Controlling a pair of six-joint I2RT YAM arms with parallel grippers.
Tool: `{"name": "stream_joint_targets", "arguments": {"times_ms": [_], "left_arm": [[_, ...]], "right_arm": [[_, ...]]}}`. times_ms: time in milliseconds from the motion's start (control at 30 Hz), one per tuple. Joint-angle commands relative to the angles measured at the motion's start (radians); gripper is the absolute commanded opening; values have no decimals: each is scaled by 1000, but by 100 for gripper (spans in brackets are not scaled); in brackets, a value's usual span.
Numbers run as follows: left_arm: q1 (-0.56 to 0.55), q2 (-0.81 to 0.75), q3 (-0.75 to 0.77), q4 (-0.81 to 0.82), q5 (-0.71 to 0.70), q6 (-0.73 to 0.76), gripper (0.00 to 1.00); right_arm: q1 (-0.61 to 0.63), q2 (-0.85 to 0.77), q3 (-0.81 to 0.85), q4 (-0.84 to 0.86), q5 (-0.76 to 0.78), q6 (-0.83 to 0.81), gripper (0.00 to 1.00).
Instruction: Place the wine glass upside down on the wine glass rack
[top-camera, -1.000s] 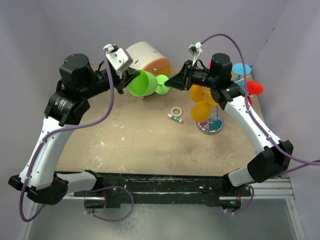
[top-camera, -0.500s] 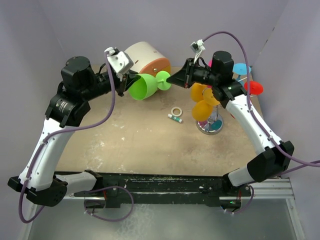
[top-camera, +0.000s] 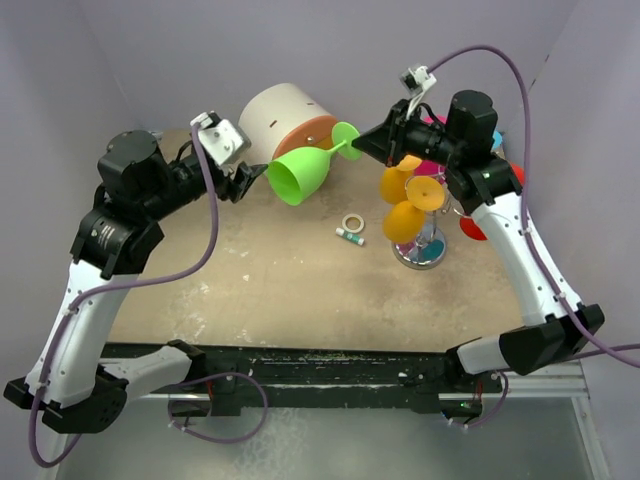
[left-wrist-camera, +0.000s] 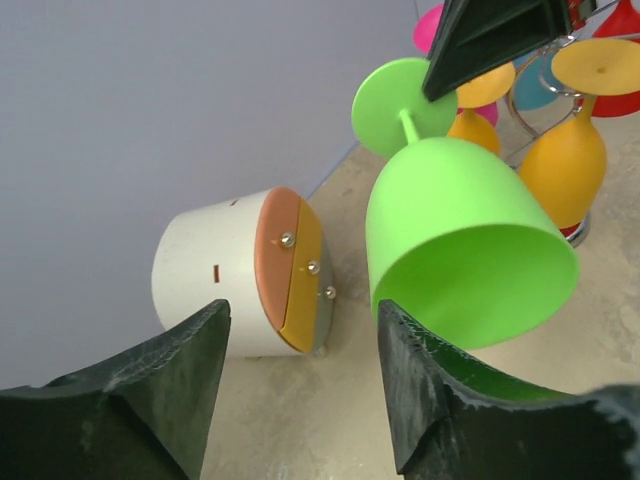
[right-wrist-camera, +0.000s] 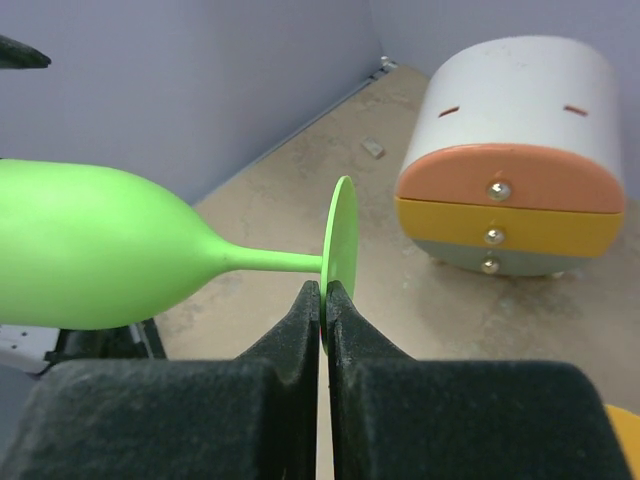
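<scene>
Clearly the right gripper (right-wrist-camera: 323, 296) is pinched on the foot of the green wine glass (top-camera: 300, 175), which lies sideways in the air. The left gripper (top-camera: 248, 180) gapes apart, near its bowl.

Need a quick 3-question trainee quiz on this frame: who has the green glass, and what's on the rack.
1. True or false: the left gripper clamps the bowl of the green wine glass.
2. Which part of that glass is the right gripper shut on? A) the bowl rim B) the middle of the stem C) the edge of the foot
3. Fill in: on the wine glass rack, the hanging glasses closest to the green one are ____ in colour.
Key: 1 false, its jaws stand open and clear of the glass; 2 C; 3 orange.
</scene>
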Motion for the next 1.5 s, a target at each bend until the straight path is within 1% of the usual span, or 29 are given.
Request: {"name": "stream_joint_targets", "arguments": {"times_ms": [0, 100, 200, 267, 333, 467, 600, 700, 833, 933, 1033, 1167, 1267, 1467], "left_arm": [[12, -48, -18, 10, -86, 72, 67], [18, -69, -36, 14, -135, 96, 74], [25, -81, -53, 32, -201, 92, 83], [29, -86, -61, 45, -244, 72, 91], [32, -88, -65, 51, -281, 53, 100], [32, -92, -74, 60, -317, 48, 99], [32, -94, -86, 63, -306, 49, 99], [32, -92, -92, 68, -297, 49, 99], [38, -88, -97, 71, -281, 47, 99], [40, -83, -98, 74, -268, 47, 99], [42, -76, -93, 73, -257, 47, 99], [42, -70, -89, 76, -250, 49, 99], [41, -67, -93, 82, -247, 49, 99], [41, -60, -100, 88, -220, 37, 99]], "right_arm": [[-15, -70, 85, -55, 72, -145, 0], [-28, -92, 118, -95, 77, -211, 0], [-34, -102, 170, -177, 49, -320, 0], [-34, -104, 220, -286, 40, -437, 0], [-34, -108, 259, -382, -5, -546, 0], [-34, -149, 280, -546, -82, -774, 0], [-34, -206, 256, -662, -111, -931, 0], [-34, -253, 236, -730, -84, -1021, 0], [-35, -341, 177, -783, 0, -1117, 0], [-64, -419, 115, -786, 62, -1156, 0], [-127, -503, 66, -785, 106, -1172, 0], [-205, -592, 40, -816, 125, -1194, 0], [-257, -641, 21, -836, 131, -1229, 0], [-322, -720, -46, -833, 216, -1211, 0]]}}
